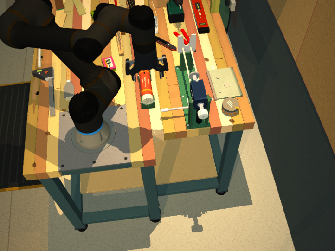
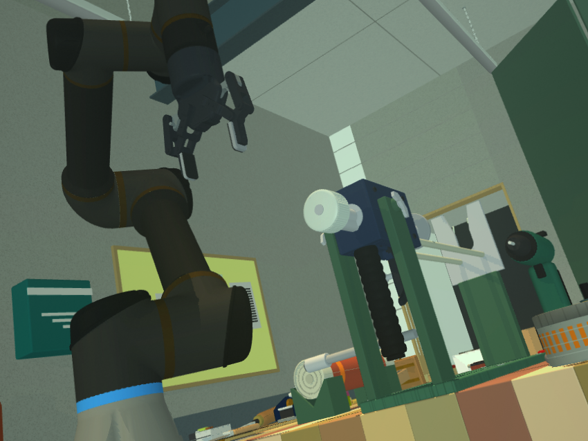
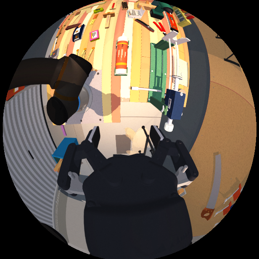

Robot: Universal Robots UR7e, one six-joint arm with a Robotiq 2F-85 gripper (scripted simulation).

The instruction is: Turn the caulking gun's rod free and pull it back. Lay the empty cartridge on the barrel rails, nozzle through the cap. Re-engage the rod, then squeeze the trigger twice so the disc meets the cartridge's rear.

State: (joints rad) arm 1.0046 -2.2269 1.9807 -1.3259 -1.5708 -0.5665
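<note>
The orange and white cartridge [image 1: 145, 87] lies lengthwise in a small green cradle on the bench, nozzle pointing away from the bench's front edge, and my gripper [image 1: 147, 73] hangs open and empty high above it. To the right, the caulking gun [image 1: 197, 92] sits in a green stand. Its dark blue body [image 2: 377, 223] carries a white knob [image 2: 321, 211] at the rear, a black ribbed handle [image 2: 380, 304] hanging down, and two thin rails [image 1: 187, 59] running to the white front cap [image 1: 186, 42]. A grey disc [image 1: 194, 75] sits just ahead of the body.
At the back of the bench lie a green drill [image 1: 175, 2], a red level [image 1: 198, 9] and wood scraps. A grey plate [image 1: 224, 83] and a round orange-banded tin [image 1: 230, 107] sit right of the gun. A white-tipped lever sticks out from the gun's stand toward the cartridge.
</note>
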